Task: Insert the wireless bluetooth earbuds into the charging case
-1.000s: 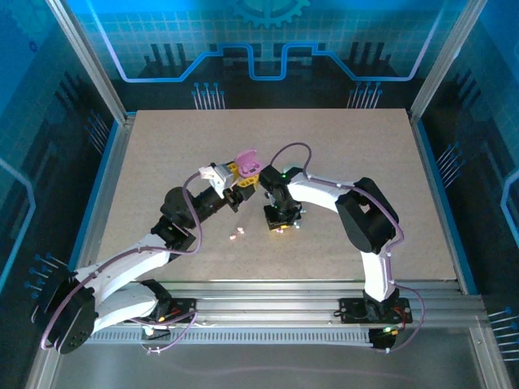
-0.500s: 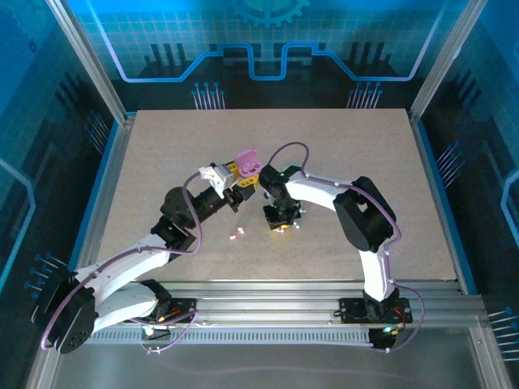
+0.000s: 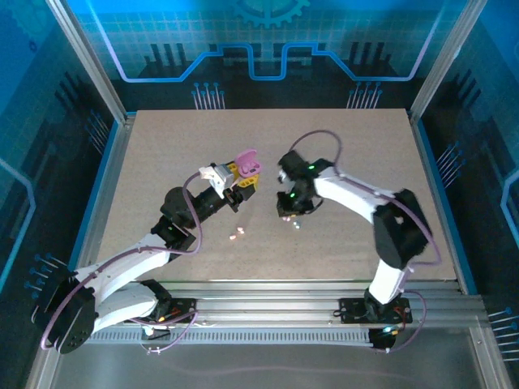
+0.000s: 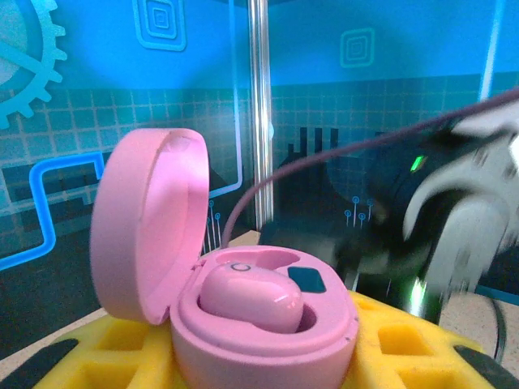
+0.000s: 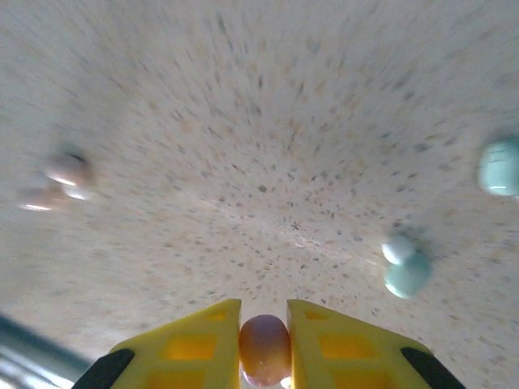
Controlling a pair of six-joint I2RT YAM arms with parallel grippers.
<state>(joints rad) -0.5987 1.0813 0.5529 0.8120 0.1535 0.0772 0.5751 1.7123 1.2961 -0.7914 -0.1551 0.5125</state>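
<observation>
Seen from above, two robot arms reach over a speckled beige table (image 3: 162, 146) inside a blue-lit enclosure. The left tool (image 3: 241, 180) has yellow fingers closed on a pink charging case (image 3: 246, 164). It holds the case raised over the middle of the table with the lid swung open.

In the left wrist view, the charging case (image 4: 268, 336) sits clamped between the yellow fingers (image 4: 405, 344). Its rounded lid (image 4: 146, 219) stands upright on the left. A pink seated earbud (image 4: 251, 298) rests in one well of the case, and the case's face beside it shows a dark teal patch. The right arm (image 4: 454, 219) appears as a blur just beyond the case.

From above, the right tool (image 3: 289, 212) points down at the table, to the right of the case and apart from it. In the right wrist view, the right tool (image 5: 263, 320) is closed on a small pinkish held earbud (image 5: 264, 350), pinched between its yellow fingertips (image 5: 203, 336). That earbud is raised clear of the table.

Other earbuds lie loose on the table. Two mint green earbuds (image 5: 408, 274) lie to the right of the tool, one of them farther out near the edge of the view. Two pale pink earbuds (image 5: 57, 185) lie close together on the left. From above, the pale pink earbuds (image 3: 236, 234) lie between the two arms, nearer the bases, and the mint green earbuds (image 3: 297, 224) lie just beside the right tool.
</observation>
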